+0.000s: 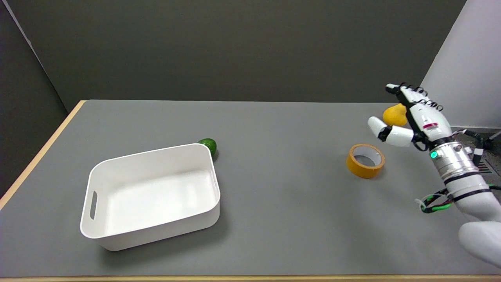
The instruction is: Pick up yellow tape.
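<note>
The yellow tape [365, 160] is a roll lying flat on the grey table, right of centre, with its hole facing up. My right hand [413, 119] hovers above and to the right of the roll, apart from it. Its fingers [407, 94] stretch up and away while the thumb [385, 131] sticks out to the left. Nothing sits in the hand.
A yellow pear-like fruit [393, 114] lies just behind the hand, partly hidden by it. A white bin [98, 235] with a handle slot stands at the left-centre, empty inside. A small green fruit [208, 145] rests against its far corner. A wooden table edge [39, 152] runs along the left.
</note>
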`<state>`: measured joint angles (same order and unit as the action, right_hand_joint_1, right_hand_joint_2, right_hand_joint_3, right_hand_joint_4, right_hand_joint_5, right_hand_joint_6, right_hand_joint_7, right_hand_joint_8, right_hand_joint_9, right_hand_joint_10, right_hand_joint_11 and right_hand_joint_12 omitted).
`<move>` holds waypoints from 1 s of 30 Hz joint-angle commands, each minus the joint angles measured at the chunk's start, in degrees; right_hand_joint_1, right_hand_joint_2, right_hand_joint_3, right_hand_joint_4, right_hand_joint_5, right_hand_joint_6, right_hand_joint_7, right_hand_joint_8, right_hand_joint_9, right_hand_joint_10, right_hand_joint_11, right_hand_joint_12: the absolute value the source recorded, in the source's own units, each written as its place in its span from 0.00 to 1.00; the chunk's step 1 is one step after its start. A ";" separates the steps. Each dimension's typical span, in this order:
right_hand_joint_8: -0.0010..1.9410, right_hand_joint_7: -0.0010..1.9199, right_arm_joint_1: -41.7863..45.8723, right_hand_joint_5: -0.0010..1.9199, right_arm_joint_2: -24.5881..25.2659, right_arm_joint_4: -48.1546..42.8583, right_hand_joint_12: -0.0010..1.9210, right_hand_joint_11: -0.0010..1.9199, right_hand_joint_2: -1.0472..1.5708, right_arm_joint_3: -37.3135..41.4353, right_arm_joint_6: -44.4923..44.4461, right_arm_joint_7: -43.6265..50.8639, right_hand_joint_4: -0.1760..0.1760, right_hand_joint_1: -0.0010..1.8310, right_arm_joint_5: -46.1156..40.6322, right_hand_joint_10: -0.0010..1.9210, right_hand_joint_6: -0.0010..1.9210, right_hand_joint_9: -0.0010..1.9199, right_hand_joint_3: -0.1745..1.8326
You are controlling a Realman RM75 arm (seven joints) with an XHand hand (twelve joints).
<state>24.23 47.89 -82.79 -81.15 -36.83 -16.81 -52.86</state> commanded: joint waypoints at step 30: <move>0.07 0.02 4.07 0.04 -0.20 -1.37 0.53 0.00 0.57 -9.40 -4.91 18.20 0.60 0.11 3.83 0.20 0.20 0.00 0.52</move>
<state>32.08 49.56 -90.25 -89.47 -41.75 -0.09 -50.49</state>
